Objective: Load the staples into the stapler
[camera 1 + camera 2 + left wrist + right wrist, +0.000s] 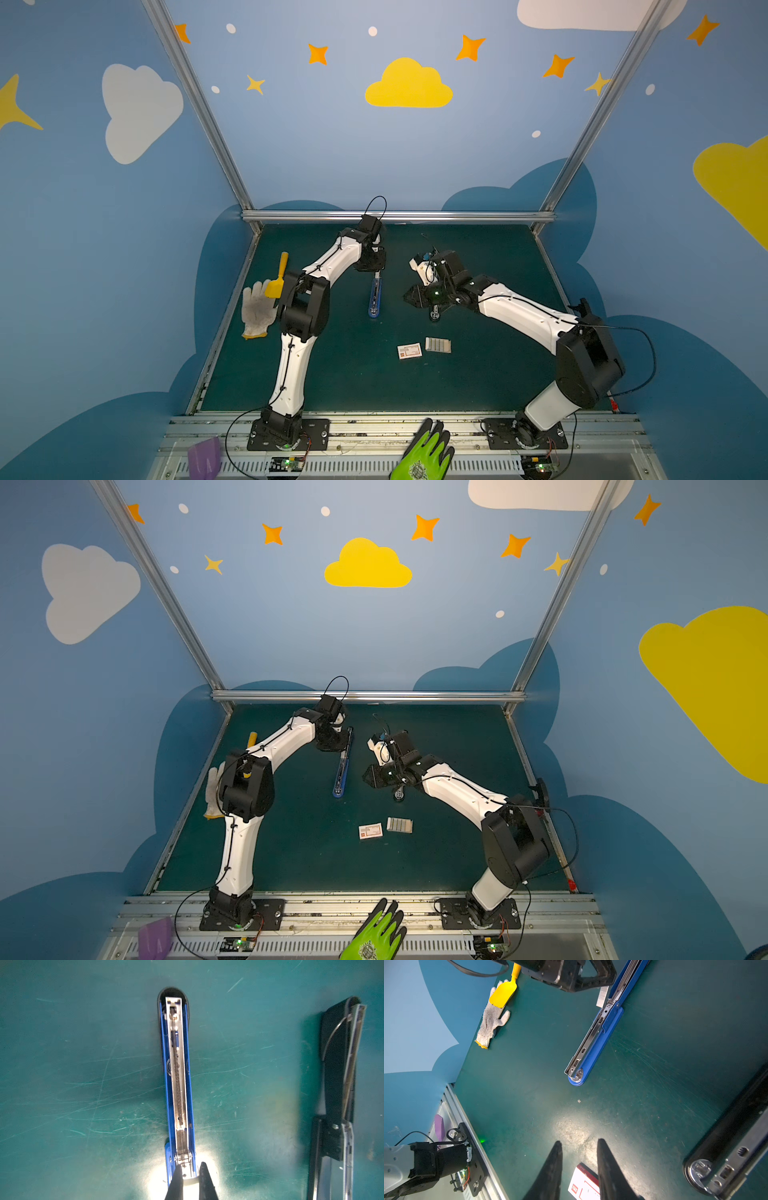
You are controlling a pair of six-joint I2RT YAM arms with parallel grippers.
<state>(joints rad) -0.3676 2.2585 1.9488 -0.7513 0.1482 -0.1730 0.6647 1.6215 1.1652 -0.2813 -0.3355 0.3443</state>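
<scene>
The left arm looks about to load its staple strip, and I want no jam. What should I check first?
1. The blue stapler is opened out: ok.
2. Its magazine shows only a spring, no staples: ok.
3. The staple strip is pinched in the left hand: ok.
4. The strip is lined up with the magazine: cannot tell.
5. The right hand is open, empty and apart from the blue stapler: ok.

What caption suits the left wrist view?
Left gripper holds a staple strip by the open blue stapler; black stapler lies aside.
</scene>
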